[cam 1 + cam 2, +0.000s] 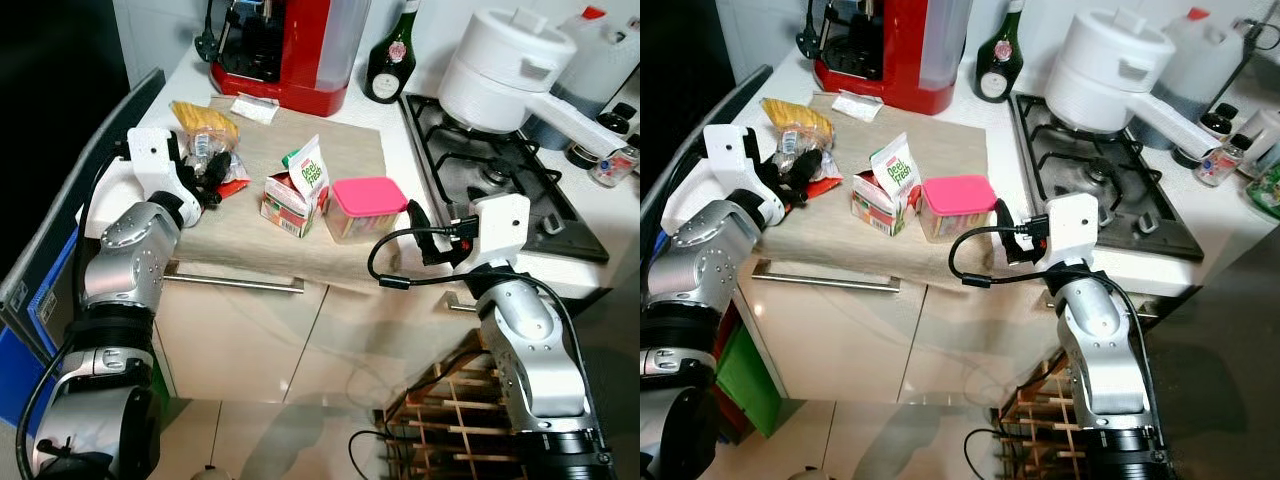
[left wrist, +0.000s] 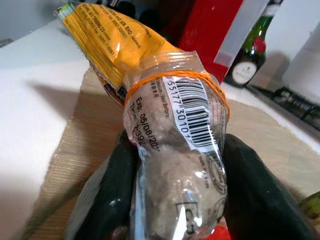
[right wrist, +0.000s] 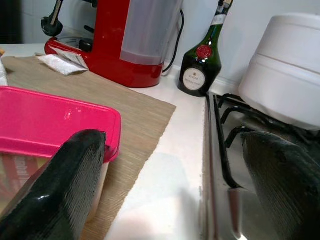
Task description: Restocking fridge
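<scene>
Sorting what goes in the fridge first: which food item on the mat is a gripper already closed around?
The clear-and-yellow bag at the mat's left edge: the left gripper has a finger on each side. The carton and pink-lidded tub stand untouched.

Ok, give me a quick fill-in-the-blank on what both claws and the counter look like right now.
1. The left claw is shut on a clear bag bound with an orange ____.
2. The right claw is open beside the container with the ____ lid.
3. The green bottle stands next to the red ____.
4. A white pot sits on the ____.

Missing words: rubber band; pink; coffee machine; stove
</scene>
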`<state>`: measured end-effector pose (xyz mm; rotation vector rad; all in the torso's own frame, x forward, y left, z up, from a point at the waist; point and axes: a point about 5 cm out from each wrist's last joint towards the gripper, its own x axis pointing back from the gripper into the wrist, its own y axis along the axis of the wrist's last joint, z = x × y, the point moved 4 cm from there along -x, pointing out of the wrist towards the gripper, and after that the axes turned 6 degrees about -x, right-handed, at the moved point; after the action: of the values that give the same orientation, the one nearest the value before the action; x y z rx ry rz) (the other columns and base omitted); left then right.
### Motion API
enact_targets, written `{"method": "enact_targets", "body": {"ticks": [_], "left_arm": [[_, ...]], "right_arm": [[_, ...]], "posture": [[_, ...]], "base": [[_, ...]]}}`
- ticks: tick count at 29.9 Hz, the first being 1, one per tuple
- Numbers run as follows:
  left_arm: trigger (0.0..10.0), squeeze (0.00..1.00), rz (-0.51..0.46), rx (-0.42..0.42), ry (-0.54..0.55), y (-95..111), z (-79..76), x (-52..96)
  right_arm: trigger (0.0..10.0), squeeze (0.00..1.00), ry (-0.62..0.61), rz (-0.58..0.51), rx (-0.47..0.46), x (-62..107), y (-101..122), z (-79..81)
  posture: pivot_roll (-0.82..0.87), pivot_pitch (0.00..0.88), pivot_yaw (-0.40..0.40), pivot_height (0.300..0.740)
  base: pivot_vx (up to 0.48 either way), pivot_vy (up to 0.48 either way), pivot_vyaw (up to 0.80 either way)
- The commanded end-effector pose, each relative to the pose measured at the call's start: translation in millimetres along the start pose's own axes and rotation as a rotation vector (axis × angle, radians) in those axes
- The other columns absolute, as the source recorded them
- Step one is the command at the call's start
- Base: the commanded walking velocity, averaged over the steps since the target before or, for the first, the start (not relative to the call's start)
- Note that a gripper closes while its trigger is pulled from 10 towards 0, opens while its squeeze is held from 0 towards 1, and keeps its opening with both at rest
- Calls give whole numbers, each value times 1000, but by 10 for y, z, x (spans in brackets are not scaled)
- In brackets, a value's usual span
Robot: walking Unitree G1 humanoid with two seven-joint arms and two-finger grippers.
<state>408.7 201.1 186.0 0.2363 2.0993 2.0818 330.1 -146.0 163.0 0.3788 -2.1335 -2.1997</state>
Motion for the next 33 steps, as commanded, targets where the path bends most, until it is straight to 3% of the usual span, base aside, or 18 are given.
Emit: {"method": "enact_targets", "body": {"ticks": [1, 4, 5, 9, 14, 18, 22, 23, 24, 33], "left_arm": [[0, 0, -70, -72, -22, 222, -42, -10], [0, 0, -214, -112, 54, 594, 64, -12], [0, 0, -214, -112, 54, 594, 64, -12], [0, 0, -424, -126, 179, 1078, 190, 85], [0, 0, -438, -161, 118, 1119, 84, 152], [0, 0, -410, -186, 2, 1003, -121, 370], [0, 0, -428, -170, -37, 988, -270, 478], [5412, 0, -423, -178, -33, 965, -323, 482], [10000, 0, -414, -189, -24, 941, -361, 486], [10000, 0, -366, -200, -40, 795, -581, 380]], "right_arm": [[10000, 0, -35, -20, 9, -15, 33, -74], [10000, 0, -41, -25, 3, -42, 12, -58], [10000, 0, -41, -25, 3, -42, 12, -58], [10000, 0, -49, -31, 6, -50, -1, -69], [10000, 0, -59, -46, 20, -49, 20, -94], [10000, 0, -101, -88, 34, -53, 123, -189], [10000, 0, -127, -120, 46, -86, 199, -229], [10000, 0, -128, -128, 52, -105, 219, -224], [10000, 0, -127, -133, 54, -125, 229, -215], [10000, 0, -164, -144, 13, -215, 215, -206]], "posture": [[49, 0, -141, 732], [58, 0, -131, 732], [58, 0, -131, 732], [55, 0, -127, 732], [50, 0, -111, 732], [62, 0, -97, 732], [83, 0, -103, 732], [89, 0, -106, 732], [94, 0, -108, 732], [78, 0, -81, 732]], "base": [[0, 0, 0], [0, 0, 0], [0, 0, 0], [0, 0, 0], [0, 0, 0], [0, 0, 0], [0, 0, 0], [0, 0, 0], [0, 0, 0], [0, 0, 0]]}}
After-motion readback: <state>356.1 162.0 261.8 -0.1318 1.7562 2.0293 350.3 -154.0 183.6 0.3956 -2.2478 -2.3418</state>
